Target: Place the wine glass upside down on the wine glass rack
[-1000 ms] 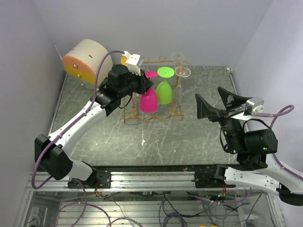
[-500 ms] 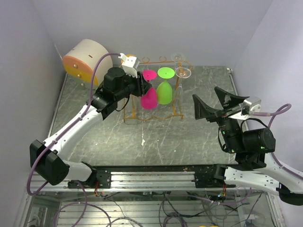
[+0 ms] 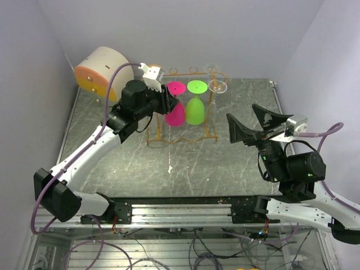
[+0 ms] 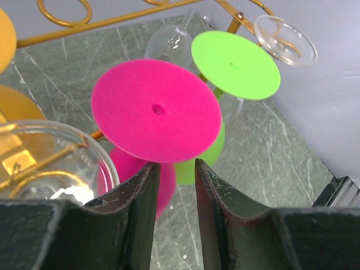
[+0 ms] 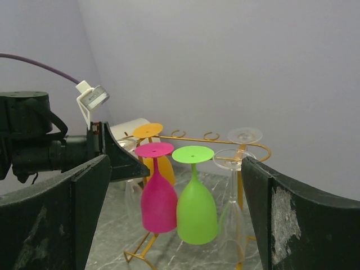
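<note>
— Since a second ago the left gripper [image 4: 175, 169] has opened a little. The pink wine glass [image 3: 175, 112] has stayed at the rack. That glass was already in nearly the same spot then. It is up inside the rack, foot on top and bowl down.

— Where does it sit in the rack?

— Just beside the green glass [image 3: 194, 109], on the rack's left half. The two feet are at about the same height. An orange glass [image 5: 148, 130] is behind it at the rack's left end, and clear glasses [image 3: 216, 85] are at the right end.

— Is the left gripper holding it?

— Its jaws are parted a little, one on each side of where the stem must run. The pink foot hides the stem in the wrist view, so I can't tell whether a finger touches it. Nothing visibly pinches the glass.

— And the other arm?

— The right gripper [image 3: 241, 111] is spread wide and empty, well to the right of the rack and facing it. It has hardly moved.

— So how far along is the task?

— Nearly done, I'd say. The glass is upside down in the rack and appears to hang from it. What's left is to back the left gripper away from the rack without nudging the stem, then see that the glass stays put.
</note>
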Available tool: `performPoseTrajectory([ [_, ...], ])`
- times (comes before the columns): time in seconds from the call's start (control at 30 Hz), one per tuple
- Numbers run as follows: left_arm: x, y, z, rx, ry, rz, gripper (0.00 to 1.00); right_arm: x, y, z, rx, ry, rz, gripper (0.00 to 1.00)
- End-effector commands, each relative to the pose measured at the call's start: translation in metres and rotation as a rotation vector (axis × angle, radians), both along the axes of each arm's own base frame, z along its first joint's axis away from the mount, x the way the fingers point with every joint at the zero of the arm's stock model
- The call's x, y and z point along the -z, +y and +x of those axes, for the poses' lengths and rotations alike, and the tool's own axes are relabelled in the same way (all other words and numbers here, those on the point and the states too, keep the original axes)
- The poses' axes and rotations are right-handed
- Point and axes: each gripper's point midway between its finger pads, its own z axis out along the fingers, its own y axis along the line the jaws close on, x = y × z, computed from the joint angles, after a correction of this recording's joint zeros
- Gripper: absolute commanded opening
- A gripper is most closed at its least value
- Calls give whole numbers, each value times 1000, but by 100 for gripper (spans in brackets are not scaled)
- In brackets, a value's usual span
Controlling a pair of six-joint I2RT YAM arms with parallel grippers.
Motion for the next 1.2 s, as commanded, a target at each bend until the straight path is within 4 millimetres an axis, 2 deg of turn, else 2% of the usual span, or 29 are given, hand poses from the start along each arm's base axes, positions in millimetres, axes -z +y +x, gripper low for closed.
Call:
performPoseTrajectory([
  [0.0, -24, 6, 12, -47, -39, -30, 42, -10, -4, -4, -15, -12, 26, 98],
  [0.17, -29, 7, 18, -57, -35, -37, 45, -11, -3, -5, -21, -16, 24, 98],
  [0.47, -17, 6, 18, -46, -9, -28, 46, -10, -3, -6, -30, -12, 21, 98],
  [0.7, -11, -3, -6, 74, 6, -28, 44, -8, -3, -5, -23, -11, 19, 99],
  [1.17, -9, 12, -30, 164, -40, 145, 43, -1, 9, 3, -14, 40, -23, 100],
])
